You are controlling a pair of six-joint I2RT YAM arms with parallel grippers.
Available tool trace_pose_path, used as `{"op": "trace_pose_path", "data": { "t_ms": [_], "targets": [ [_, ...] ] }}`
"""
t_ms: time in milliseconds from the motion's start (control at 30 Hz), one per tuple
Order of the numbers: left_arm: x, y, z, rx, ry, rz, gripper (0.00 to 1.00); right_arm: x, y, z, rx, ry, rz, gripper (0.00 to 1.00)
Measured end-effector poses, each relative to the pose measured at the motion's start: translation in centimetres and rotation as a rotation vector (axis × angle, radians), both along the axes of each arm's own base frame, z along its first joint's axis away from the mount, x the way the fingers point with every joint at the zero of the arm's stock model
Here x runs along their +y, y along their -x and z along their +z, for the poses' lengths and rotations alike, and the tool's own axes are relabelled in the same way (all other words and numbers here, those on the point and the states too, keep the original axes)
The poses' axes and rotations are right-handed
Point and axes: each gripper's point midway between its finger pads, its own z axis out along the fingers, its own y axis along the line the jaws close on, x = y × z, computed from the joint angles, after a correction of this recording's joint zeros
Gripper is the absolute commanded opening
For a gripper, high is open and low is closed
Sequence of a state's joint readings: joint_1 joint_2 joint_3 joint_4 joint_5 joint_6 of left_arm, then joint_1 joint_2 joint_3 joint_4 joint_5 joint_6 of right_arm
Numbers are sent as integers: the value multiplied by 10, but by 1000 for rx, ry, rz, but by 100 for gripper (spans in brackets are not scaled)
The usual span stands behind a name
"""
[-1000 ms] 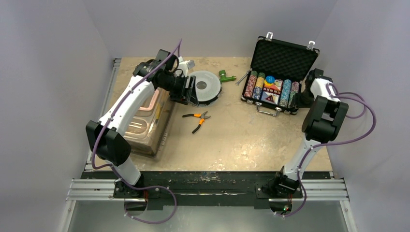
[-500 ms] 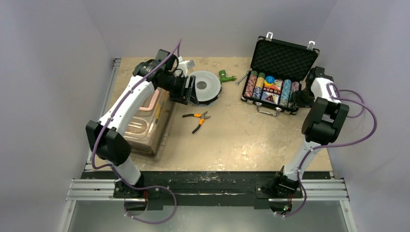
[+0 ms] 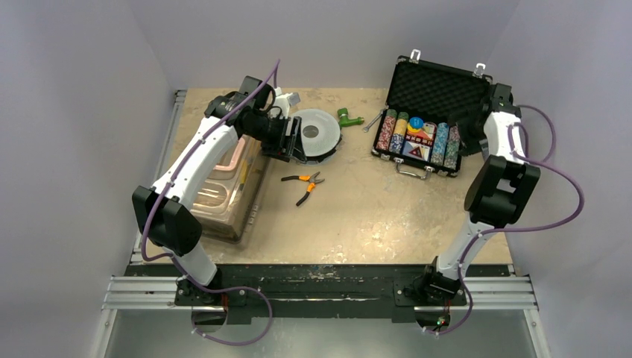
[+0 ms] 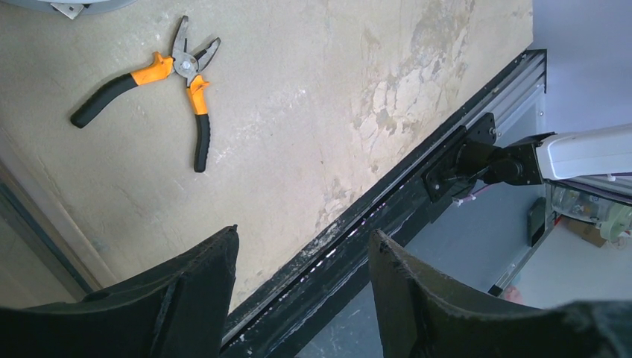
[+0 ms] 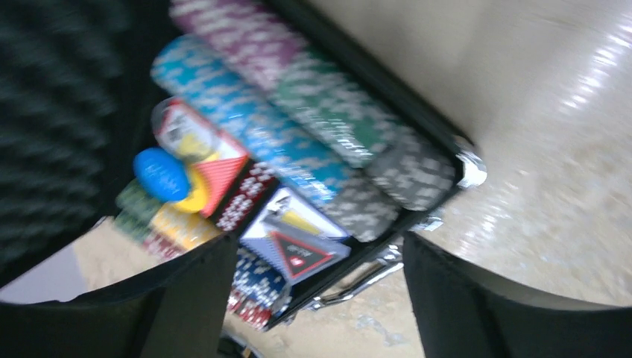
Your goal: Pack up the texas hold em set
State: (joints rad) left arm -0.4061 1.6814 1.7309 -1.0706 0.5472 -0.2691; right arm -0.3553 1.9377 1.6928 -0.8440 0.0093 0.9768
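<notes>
Now your right gripper (image 5: 317, 250) has swung from the briefcase's (image 3: 434, 168) 3 o'clock side up beside its raised lid (image 3: 440, 89), jaws wide and empty, likely to close it. The case, at the table's 1 o'clock, holds chip rows (image 3: 387, 130), card deck (image 5: 298, 239) and blue button (image 5: 160, 173). Your left gripper (image 4: 302, 261) gapes, empty.

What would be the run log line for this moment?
briefcase: lid open, chips inside | right gripper: open, at briefcase's right side | left gripper: open, holding nothing
</notes>
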Motion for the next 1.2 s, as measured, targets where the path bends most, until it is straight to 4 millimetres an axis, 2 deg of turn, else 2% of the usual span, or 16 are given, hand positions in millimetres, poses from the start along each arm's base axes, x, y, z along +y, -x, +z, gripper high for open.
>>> {"op": "trace_pose_path", "data": {
  "t_ms": [100, 200, 333, 500, 533, 600, 733, 800, 933, 1200],
  "targets": [
    [0, 0, 0, 1, 2, -1, 62, 16, -29, 22, -131, 21, 131, 95],
    [0, 0, 0, 2, 3, -2, 62, 41, -72, 59, -343, 10, 250, 97],
    [0, 0, 0, 2, 3, -2, 62, 67, -114, 105, -590, -22, 315, 99],
    [0, 1, 0, 3, 2, -2, 62, 72, -164, 154, -803, -30, 315, 99],
    [0, 1, 0, 3, 2, -2, 62, 71, -172, 160, -836, -36, 304, 96],
    [0, 1, -1, 5, 1, -2, 62, 69, -183, 165, -872, -52, 276, 88],
    [0, 1, -2, 6, 0, -2, 62, 61, -196, 152, -852, -79, 193, 82],
    [0, 1, -2, 6, 0, -1, 62, 57, -201, 145, -834, -83, 156, 75],
    [1, 1, -2, 8, -1, 0, 62, 53, -201, 136, -789, -87, 107, 56],
    [4, -1, -3, 11, -1, 11, 62, 54, -197, 128, -750, -95, 84, 26]
  ]
}}
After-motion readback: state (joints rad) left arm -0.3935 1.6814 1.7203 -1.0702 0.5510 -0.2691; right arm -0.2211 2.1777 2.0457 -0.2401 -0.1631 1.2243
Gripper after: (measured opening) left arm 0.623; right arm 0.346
